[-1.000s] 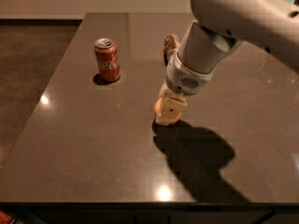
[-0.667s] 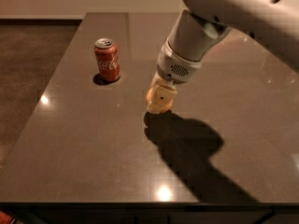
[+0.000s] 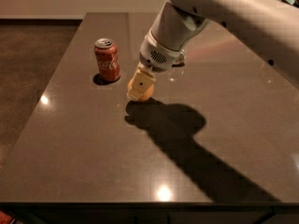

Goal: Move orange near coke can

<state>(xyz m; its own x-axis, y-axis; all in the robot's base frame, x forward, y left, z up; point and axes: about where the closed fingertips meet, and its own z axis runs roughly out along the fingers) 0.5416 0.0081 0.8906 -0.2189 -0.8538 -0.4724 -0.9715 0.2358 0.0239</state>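
The red coke can (image 3: 107, 59) stands upright on the left part of the dark table (image 3: 84, 153). My gripper (image 3: 141, 87) hangs from the big white arm (image 3: 219, 13), just right of the can and a little nearer, low over the table. Its pale fingers (image 3: 139, 83) are closed around the orange (image 3: 149, 95). Only a sliver of the orange shows at their lower right.
A small part of another object (image 3: 180, 59) peeks out behind the arm's wrist; I cannot tell what it is. The arm casts a wide shadow (image 3: 187, 143) across the table to the right. The table's left edge borders dark floor (image 3: 28, 78).
My gripper has moved left and slightly away across the table with the orange in it, and is now close to the coke can. The can has not moved.
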